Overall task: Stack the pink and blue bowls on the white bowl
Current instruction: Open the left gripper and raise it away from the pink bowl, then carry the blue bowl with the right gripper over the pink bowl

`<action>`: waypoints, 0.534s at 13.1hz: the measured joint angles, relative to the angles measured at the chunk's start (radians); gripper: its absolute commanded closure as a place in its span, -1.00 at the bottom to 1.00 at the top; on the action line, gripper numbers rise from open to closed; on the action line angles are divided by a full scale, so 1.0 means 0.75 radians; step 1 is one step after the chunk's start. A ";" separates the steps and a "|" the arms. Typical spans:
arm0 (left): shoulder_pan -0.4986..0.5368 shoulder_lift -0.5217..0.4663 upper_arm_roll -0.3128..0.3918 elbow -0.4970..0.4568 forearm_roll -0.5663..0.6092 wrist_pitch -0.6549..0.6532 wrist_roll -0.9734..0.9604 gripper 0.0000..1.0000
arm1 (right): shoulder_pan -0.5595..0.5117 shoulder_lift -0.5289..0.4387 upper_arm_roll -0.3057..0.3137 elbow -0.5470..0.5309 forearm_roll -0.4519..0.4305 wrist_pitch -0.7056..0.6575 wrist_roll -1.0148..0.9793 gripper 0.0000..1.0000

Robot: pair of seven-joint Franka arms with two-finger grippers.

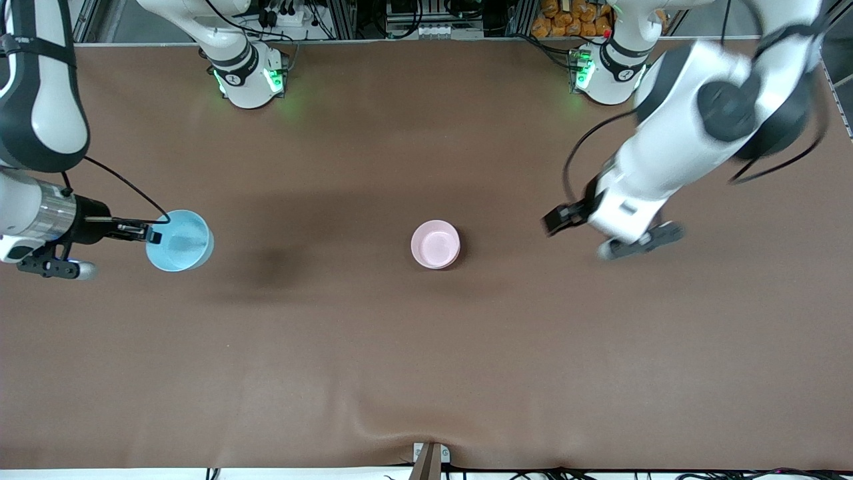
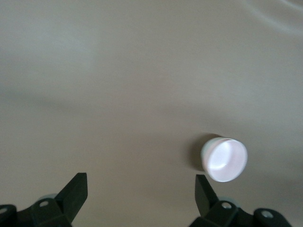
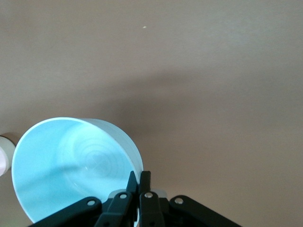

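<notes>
The pink bowl sits mid-tabletop, and it seems to be nested in the white bowl, though only a pale rim under it shows in the left wrist view, so I judge that loosely. The left hand hangs empty over the tabletop toward the left arm's end, well apart from the stack, its fingers spread wide. The right hand is pinched shut on the rim of the blue bowl, holding it over the right arm's end of the tabletop.

These 2 coloured bowls look light, stiff and glossy, so probably slippery and likely to chip if dropped. A pinch across the thin wall at the rim, 1 finger inside and 1 outside, looks the sensible hold, kept level so the bowl drops squarely into the pink one.
</notes>
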 measured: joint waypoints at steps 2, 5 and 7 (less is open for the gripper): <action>0.053 -0.088 0.002 0.045 0.037 -0.153 0.119 -1.00 | 0.061 -0.002 0.003 0.005 0.010 0.001 0.023 1.00; 0.190 -0.124 0.005 0.175 0.038 -0.355 0.299 -1.00 | 0.139 -0.002 0.004 0.014 0.015 0.004 0.115 1.00; 0.249 -0.155 0.006 0.207 0.038 -0.393 0.346 -1.00 | 0.230 -0.002 0.005 0.015 0.016 0.027 0.245 1.00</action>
